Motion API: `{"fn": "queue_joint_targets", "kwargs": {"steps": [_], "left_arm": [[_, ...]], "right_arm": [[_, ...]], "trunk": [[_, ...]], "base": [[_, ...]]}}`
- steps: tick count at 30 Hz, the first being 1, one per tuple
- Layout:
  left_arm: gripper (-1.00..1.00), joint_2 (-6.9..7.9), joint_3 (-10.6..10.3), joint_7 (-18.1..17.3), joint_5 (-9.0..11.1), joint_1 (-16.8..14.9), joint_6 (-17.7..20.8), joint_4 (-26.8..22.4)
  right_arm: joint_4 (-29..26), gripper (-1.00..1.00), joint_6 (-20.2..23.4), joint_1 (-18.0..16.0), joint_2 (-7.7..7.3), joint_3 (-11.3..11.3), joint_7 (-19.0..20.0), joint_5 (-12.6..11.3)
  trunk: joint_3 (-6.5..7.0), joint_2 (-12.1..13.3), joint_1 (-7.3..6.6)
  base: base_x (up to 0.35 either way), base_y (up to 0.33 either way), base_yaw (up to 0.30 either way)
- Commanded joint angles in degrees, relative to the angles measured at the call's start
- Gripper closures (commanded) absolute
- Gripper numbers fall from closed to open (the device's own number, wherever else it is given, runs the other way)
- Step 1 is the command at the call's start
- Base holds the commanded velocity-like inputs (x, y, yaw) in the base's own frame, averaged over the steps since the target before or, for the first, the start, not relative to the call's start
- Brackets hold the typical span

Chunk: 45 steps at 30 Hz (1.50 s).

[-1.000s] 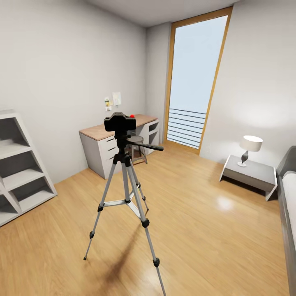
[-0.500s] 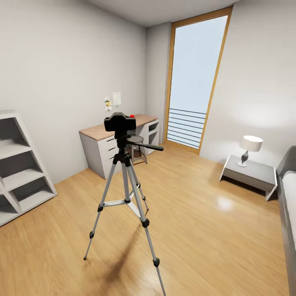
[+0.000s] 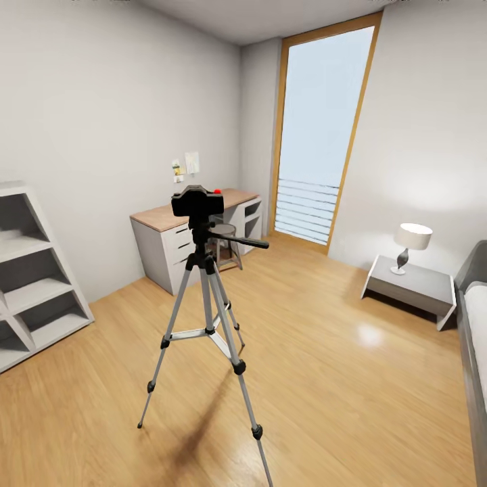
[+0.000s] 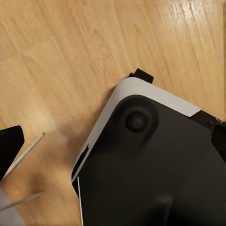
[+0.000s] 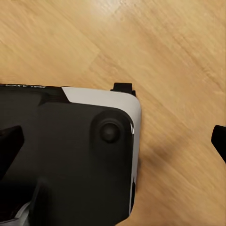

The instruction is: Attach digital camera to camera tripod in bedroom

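Observation:
The digital camera (image 3: pixel 197 201), black with a red dot on top, sits on the head of the camera tripod (image 3: pixel 206 291). The tripod stands upright on the wooden bedroom floor, its three silver legs spread and its black pan handle (image 3: pixel 240 239) pointing right. My left gripper (image 4: pixel 113 141) hangs over my own black and white base (image 4: pixel 155 141) and the floor, one dark finger (image 4: pixel 9 146) at each side edge of the picture, open and empty. My right gripper (image 5: pixel 113 141) is open too, fingers (image 5: pixel 219 139) wide apart above the base, holding nothing.
A wood-topped grey desk (image 3: pixel 162 220) with a stool (image 3: pixel 226 243) stands behind the tripod by the wall. Grey shelves (image 3: pixel 30 270) are at the left. A low nightstand (image 3: pixel 412 287) with a lamp (image 3: pixel 411 240) and the bed (image 3: pixel 473 338) are at the right. A tall window (image 3: pixel 318 135) is ahead.

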Motion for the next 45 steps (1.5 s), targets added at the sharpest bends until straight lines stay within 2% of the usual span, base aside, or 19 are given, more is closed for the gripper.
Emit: {"fn": "queue_joint_targets", "kwargs": {"steps": [1,11,45], "left_arm": [[-1.00,0.04,-0.49,0.20,0.43,-0.03,-0.19,-0.08],[-1.00,-0.07,-0.48,-0.13,0.53,-0.05,-0.51,-0.13],[-1.00,-0.16,-0.14,-0.15,0.53,-0.05,-0.52,-0.13]], "right_arm": [[0.19,-1.00,-0.88,0.31,0.05,-0.42,-0.08,0.48],[0.19,-1.00,-3.03,1.98,0.45,-0.41,-4.73,0.48],[0.19,-1.00,-2.40,2.56,1.03,-0.35,-5.21,0.71]], "trunk": [[-0.02,-0.06,0.01],[0.76,-0.06,0.01],[3.76,-0.06,0.01]], "base": [[0.000,0.000,0.000],[0.000,0.000,0.000],[0.000,0.000,0.000]]}}
